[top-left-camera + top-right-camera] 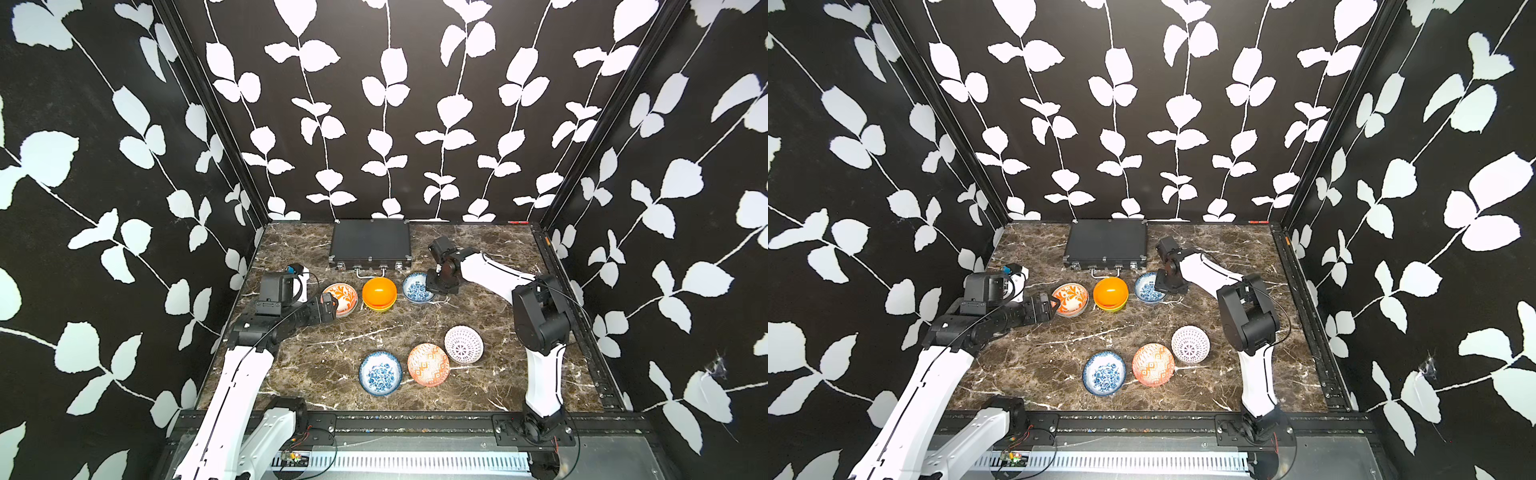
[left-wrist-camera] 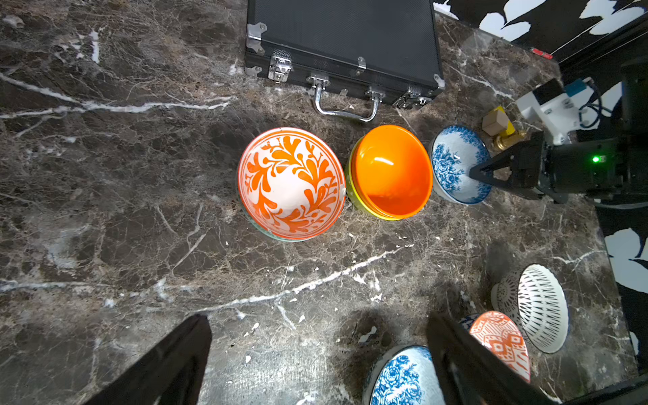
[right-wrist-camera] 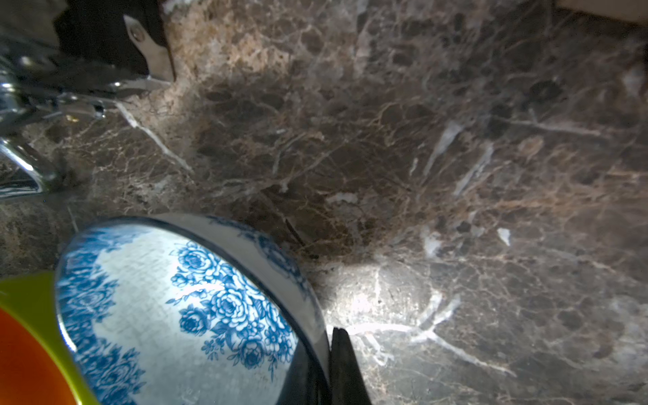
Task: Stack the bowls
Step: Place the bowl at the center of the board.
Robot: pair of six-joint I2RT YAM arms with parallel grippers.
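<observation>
My right gripper [image 3: 326, 354] is shut on the rim of a blue-floral bowl [image 3: 182, 308], one finger inside and one outside; in both top views this bowl [image 1: 414, 287] [image 1: 1147, 287] sits at the back, right of the row. Next to it an orange bowl [image 1: 379, 291] rests in a yellow bowl [image 2: 354, 201]. Left of that, the orange-leaf bowl [image 1: 341, 296] lies in a grey-green bowl [image 2: 280, 238]. My left gripper [image 2: 319, 326] hangs open and empty by the leaf bowl's left edge [image 1: 330, 305]. Near the front lie another blue-floral bowl [image 1: 380, 373], an orange-geometric bowl [image 1: 428, 364] and a white purple-dotted bowl [image 1: 463, 344].
A flat black case [image 1: 370, 244] with a metal handle [image 2: 345, 112] lies just behind the back row. Small yellow and tan blocks [image 2: 496, 121] sit beyond the held bowl. Patterned walls close the marble table [image 1: 324, 353] on three sides.
</observation>
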